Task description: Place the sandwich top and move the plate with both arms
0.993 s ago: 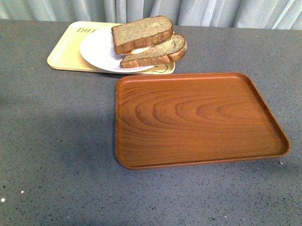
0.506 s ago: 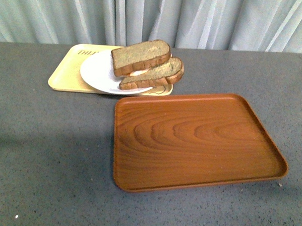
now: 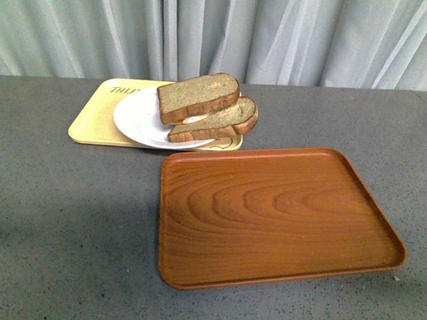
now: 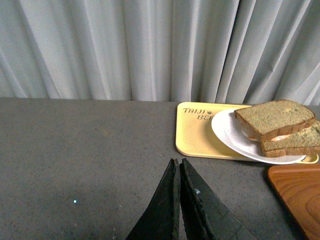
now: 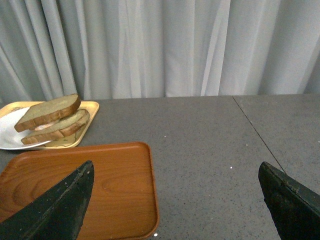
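Brown wholegrain bread, the sandwich top [image 3: 198,96], sits in the upper middle of the front view, lying askew on a second slice [image 3: 218,122] with something pale showing between them. Both rest on the right part of the plate [image 3: 139,115], a glossy white round one, which in turn lies on the yellow tray [image 3: 96,117] at the upper left; the lower slice overhangs the plate's right rim. Neither arm appears in the front view.

In the left wrist view the left gripper [image 4: 178,172] rises from the bottom centre with its dark fingers [image 4: 167,200] pressed together and nothing between them. The sandwich top [image 4: 274,117] lies well apart from them, toward the right edge of that frame.

In the right wrist view the right gripper [image 5: 177,190] has its fingers [image 5: 65,207] spread wide at the lower corners, holding nothing. The sandwich top [image 5: 47,112] lies at the left edge, well apart.

The top slice has a darker crust and a plain speckled face, tilted down toward the left. Whether it touches the plate itself I cannot tell.

A wood-grain tray [image 3: 275,215] fills the lower right of the front view, just beside the yellow tray. Grey speckled surface [image 3: 64,225] carries everything, and pale curtains [image 3: 274,36] hang behind.
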You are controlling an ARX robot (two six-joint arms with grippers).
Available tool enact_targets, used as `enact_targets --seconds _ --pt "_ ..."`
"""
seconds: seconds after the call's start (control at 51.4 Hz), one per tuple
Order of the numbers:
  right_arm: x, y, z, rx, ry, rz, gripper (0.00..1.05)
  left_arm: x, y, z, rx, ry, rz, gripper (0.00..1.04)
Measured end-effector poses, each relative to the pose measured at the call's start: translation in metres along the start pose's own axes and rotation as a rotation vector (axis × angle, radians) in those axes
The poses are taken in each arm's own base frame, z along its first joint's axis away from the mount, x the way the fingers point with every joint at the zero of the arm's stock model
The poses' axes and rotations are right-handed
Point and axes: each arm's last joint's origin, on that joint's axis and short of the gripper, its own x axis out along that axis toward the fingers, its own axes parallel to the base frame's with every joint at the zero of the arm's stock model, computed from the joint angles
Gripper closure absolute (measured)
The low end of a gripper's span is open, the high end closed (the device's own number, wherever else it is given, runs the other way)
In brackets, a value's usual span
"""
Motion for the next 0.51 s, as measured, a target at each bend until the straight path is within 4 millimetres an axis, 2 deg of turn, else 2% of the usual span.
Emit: enact_targets --seconds 0.506 --pt "0.0 0.0 0.0 0.0 0.0 0.0 0.09 -0.02 0.0 0.006 0.0 -0.022 0.0 1.03"
